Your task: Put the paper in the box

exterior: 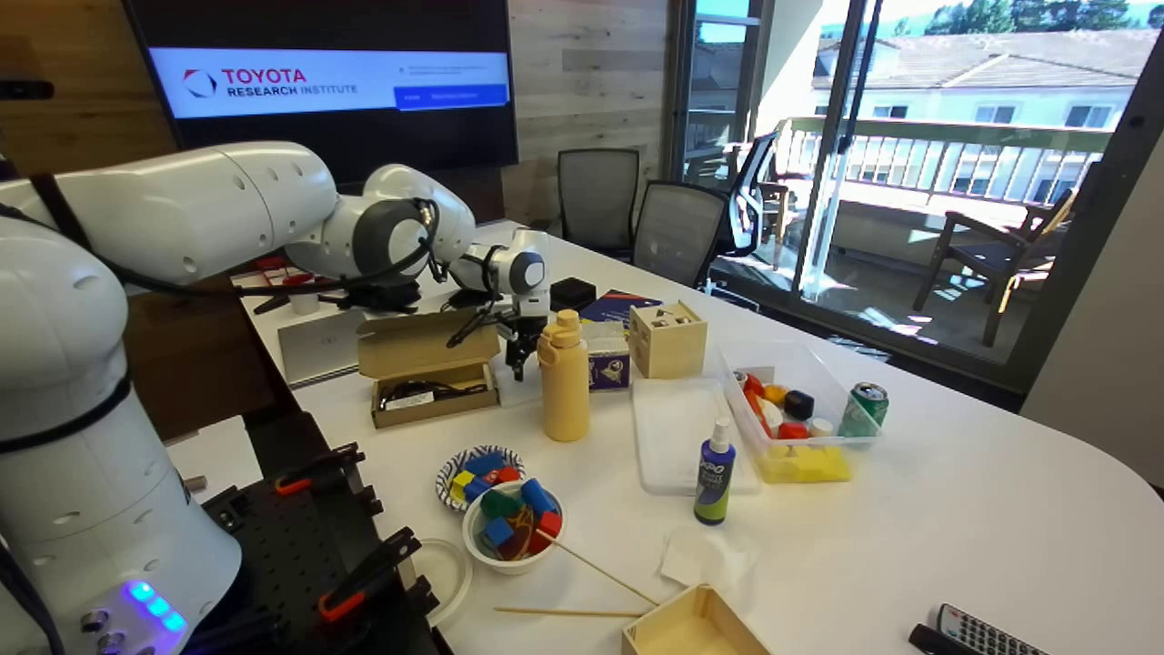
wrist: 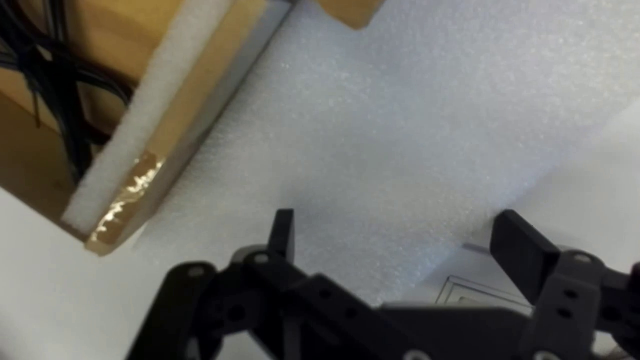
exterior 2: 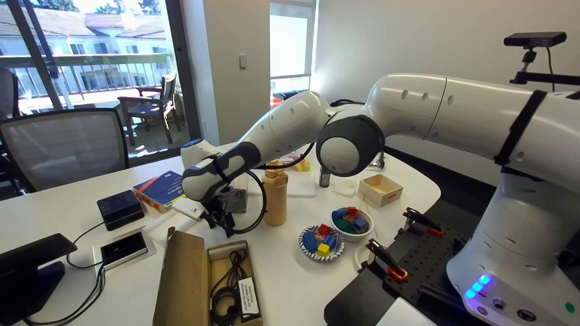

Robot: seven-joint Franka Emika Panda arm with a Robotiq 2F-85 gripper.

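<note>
While the robot's arm [exterior 2: 290, 118] stretches over the white table [exterior: 909, 546], the gripper [wrist: 395, 227] points downward with its two fingers [wrist: 522, 255] well apart from each other, and a white sheet [wrist: 380, 150] is seen below and between them. Because this sheet has a grainy surface, similar to foam, I cannot tell if it is truly paper; I also cannot tell if the fingers are touching it. It lies just beside the box [exterior: 441, 408], on the outside. The box, made of brown cardboard, has its lid [exterior: 409, 350] raised, and inside it are black cables [wrist: 67, 100] with a white label [exterior 2: 248, 296]. Along the wall which is nearest to the sheet runs a white strip [wrist: 141, 116] of similar grain, and a shiny brown tape [wrist: 129, 195] covers the corner. In an exterior view, the gripper appears between the box and a yellow bottle [exterior: 566, 391], which stands upright. To the right of this bottle in the same view is a light wooden cube-shaped holder [exterior: 668, 346]. Nearer to that camera, a patterned dish [exterior: 446, 487] and a white bowl [exterior: 509, 565] stand close together, both containing coloured blocks [exterior: 538, 496], and a spray bottle [exterior: 715, 480] stands upright.
</note>
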